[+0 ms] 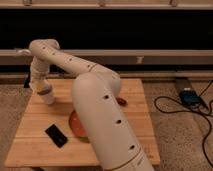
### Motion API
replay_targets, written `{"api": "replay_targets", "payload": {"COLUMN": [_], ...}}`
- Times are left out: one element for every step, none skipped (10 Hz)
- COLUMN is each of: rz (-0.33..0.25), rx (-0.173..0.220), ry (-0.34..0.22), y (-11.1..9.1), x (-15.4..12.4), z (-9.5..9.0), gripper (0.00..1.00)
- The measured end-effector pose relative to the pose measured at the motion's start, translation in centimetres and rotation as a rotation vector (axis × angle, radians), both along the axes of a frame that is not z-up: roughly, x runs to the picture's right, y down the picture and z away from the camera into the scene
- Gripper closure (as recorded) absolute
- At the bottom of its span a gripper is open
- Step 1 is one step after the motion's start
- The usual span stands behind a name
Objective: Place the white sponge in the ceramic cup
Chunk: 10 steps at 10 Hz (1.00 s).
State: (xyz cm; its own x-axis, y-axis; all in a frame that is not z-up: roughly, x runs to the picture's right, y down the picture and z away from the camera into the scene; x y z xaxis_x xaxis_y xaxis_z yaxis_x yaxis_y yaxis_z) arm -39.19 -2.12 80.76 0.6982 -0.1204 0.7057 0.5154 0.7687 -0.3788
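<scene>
The white ceramic cup stands upright on the far left part of the wooden table. My gripper hangs at a tilt from the wrist, right over the cup's rim and touching or nearly touching it. A small pale yellowish patch shows at the gripper's tip just above the cup; I cannot tell whether it is the white sponge. No sponge shows anywhere else on the table.
The orange bowl sits mid-table, mostly hidden behind my large arm link. A flat black device lies at the front left. A small dark reddish object lies at the right. A blue box with cables lies on the floor.
</scene>
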Motion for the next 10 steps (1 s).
{"api": "replay_targets", "payload": {"rz": [0.003,0.009,0.017,0.024,0.035,0.042,0.048,0.049,0.052,0.057], "rx": [-0.007,-0.013,-0.024,-0.034,-0.047,-0.056,-0.063,-0.067,-0.072,-0.065], "ry": [-0.007,-0.014,-0.021,-0.027,-0.033,-0.036,-0.037,-0.035,-0.029,-0.016], "y": [0.2,0.3,0.4,0.5,0.5,0.6,0.6,0.7,0.7,0.6], "x": [-0.2,-0.2,-0.2,-0.1,0.1,0.2,0.3,0.3,0.5,1.1], "z": [-0.2,-0.4,-0.6,-0.6,-0.7,-0.7,-0.7,-0.7,-0.7,-0.7], "gripper": [0.21,0.20,0.20,0.20,0.20,0.20,0.20,0.20,0.20,0.20]}}
